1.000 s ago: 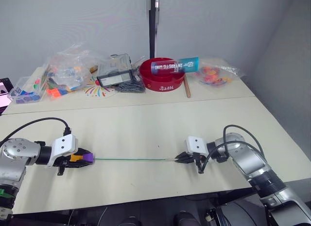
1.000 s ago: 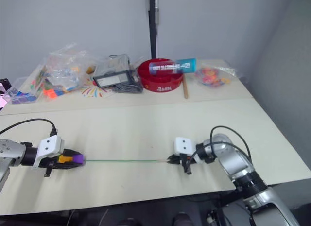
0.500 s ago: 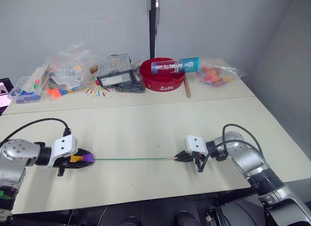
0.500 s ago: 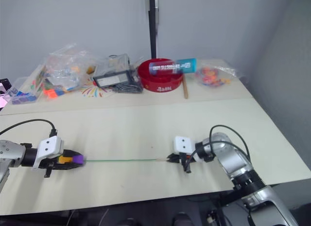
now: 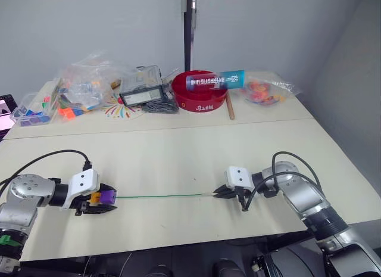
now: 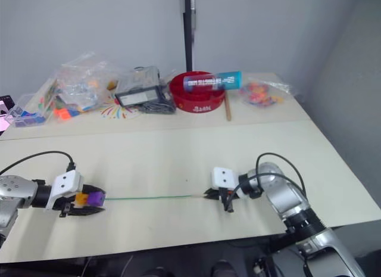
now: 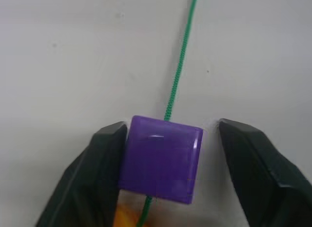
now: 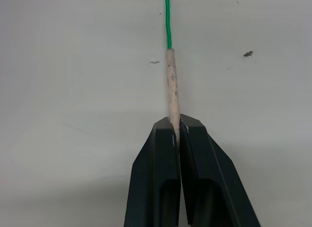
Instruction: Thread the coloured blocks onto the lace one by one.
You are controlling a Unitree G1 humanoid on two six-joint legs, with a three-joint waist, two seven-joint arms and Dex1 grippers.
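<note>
A purple block (image 7: 161,158) sits on the thin green lace (image 5: 161,196), and an orange-yellow block (image 7: 127,218) is threaded just behind it. Both rest on the table at the near left. My left gripper (image 5: 102,201) is open around the purple block: one finger (image 7: 97,163) touches its side, and the other stands off with a gap. From there the lace runs straight across the table to the right. Its pale stiff tip (image 8: 170,85) is pinched in my right gripper (image 8: 175,127), which is shut on it low over the table (image 5: 178,152).
At the back stand a red bowl (image 5: 199,98) with a blue tube (image 5: 214,81) across it, a clear box (image 5: 140,89), a wooden stick (image 5: 230,110), and bags of coloured pieces at the left (image 5: 83,89) and right (image 5: 262,91). A black cable (image 5: 53,153) loops over my left wrist.
My left gripper has shifted slightly toward the near edge, and its fingers have parted from the purple block. The right gripper still holds the lace tip in place.
</note>
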